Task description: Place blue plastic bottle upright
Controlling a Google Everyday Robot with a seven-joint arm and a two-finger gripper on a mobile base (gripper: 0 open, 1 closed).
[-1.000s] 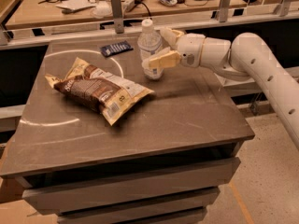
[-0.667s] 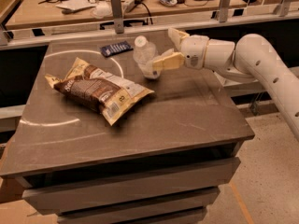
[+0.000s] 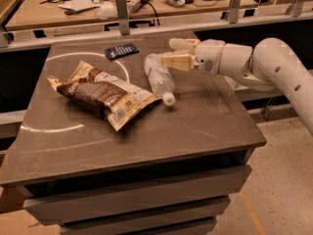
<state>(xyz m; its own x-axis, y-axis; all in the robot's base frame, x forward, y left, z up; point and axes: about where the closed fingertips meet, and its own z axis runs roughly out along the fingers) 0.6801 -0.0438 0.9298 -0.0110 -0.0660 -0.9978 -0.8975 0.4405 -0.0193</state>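
Bottle lies on its side, centre of frame, on the worktop. Its white cap points lower right and its base points upper left. Not upright.

Left of centre: brown and yellow bag lying flat, its right corner near the bottle's cap end, can't tell if touching. Pale curved lines are marked on the worktop around and below the bag.

Above centre-left: small dark flat packet, apart from bag and bottle.

Right of the bottle: hand, fingers about half open and holding nothing. The lower finger is just beside the bottle's base end, contact unclear. The upper finger is clear of the bottle.

Far right: white arm coming in from the right edge.
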